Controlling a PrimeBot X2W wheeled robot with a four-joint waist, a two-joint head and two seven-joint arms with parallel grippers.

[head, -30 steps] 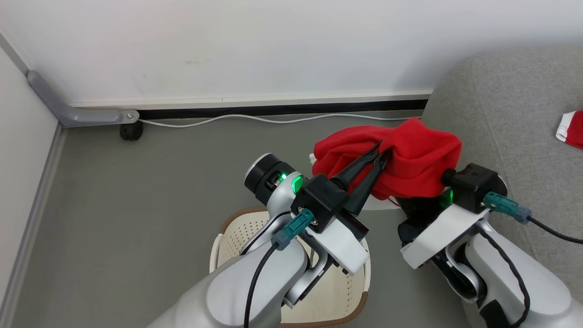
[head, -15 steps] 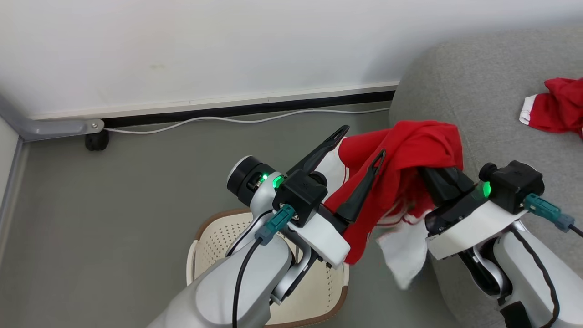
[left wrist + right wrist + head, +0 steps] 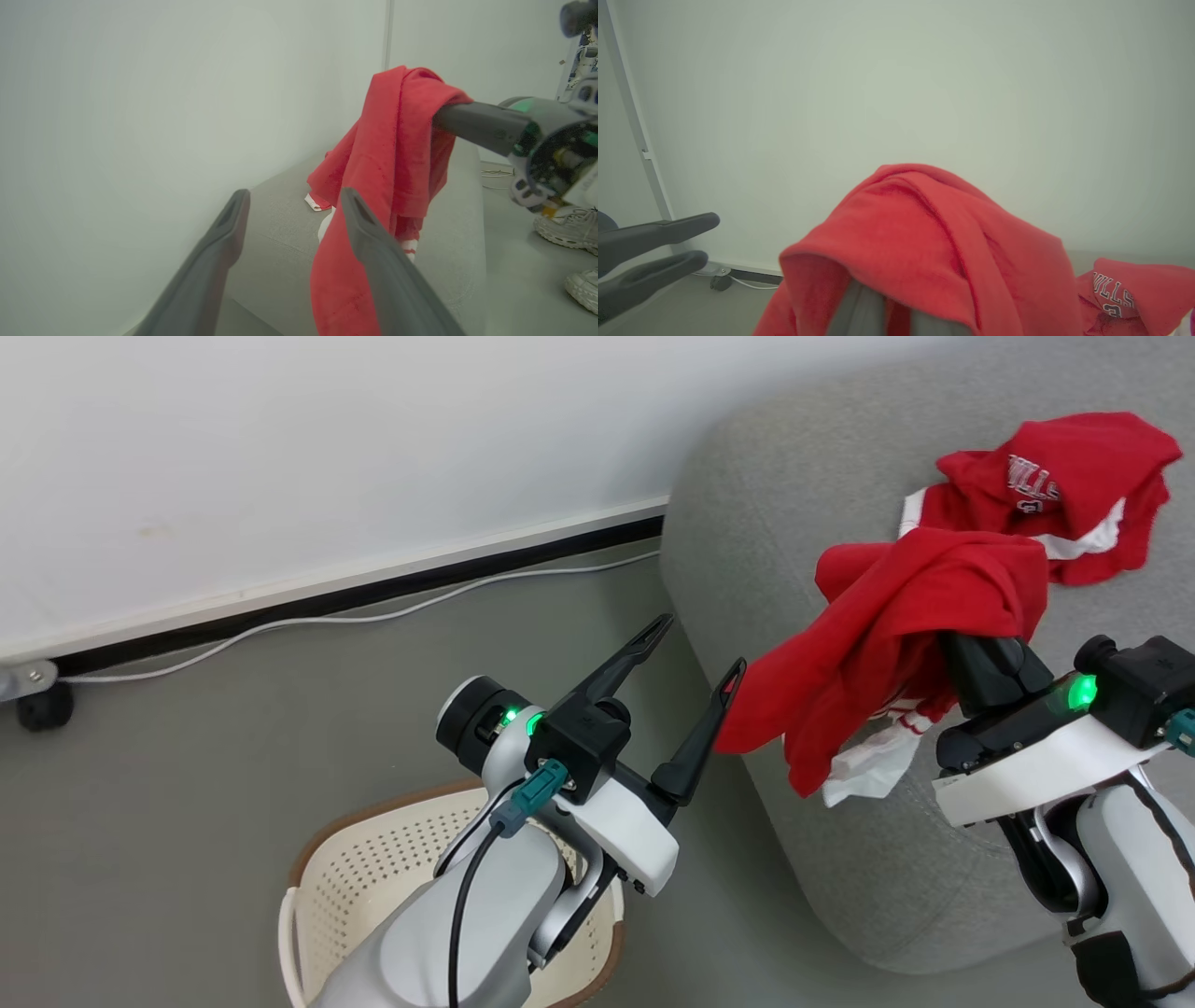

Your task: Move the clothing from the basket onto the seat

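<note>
Head view, grey floor (image 3: 187, 756), white wall (image 3: 280, 448), grey seat (image 3: 775, 504)

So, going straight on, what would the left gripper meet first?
Probably the seat; the hanging garment lies just off one finger, so depth leaves doubt.

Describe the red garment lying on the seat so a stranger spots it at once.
Find the big grey seat by the white wall. At its far side lies a crumpled red garment. Unlike the other red garment, held aloft nearer, it shows white lettering.
</note>
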